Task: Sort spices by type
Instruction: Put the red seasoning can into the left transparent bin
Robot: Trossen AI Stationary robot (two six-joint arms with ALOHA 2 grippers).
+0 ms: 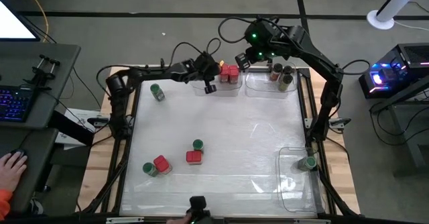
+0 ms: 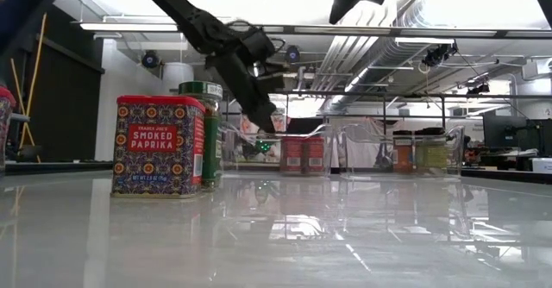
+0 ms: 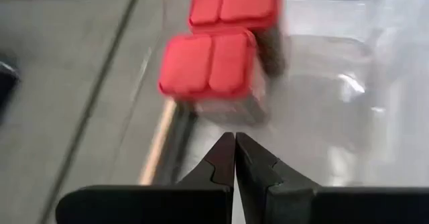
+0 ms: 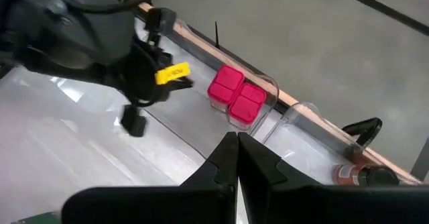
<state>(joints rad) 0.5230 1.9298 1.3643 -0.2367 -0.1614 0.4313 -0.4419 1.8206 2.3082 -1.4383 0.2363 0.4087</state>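
Near the front edge, red-capped jars [image 1: 161, 163] and green-capped jars [image 1: 198, 145] are sitting loose. Farther back, the left gripper [image 1: 210, 88] is hovering, pressed together, beside two red jars [image 1: 230, 74] in a bin [image 1: 218, 90]. The right gripper [image 1: 240, 62], likewise closed and empty, is hanging above.
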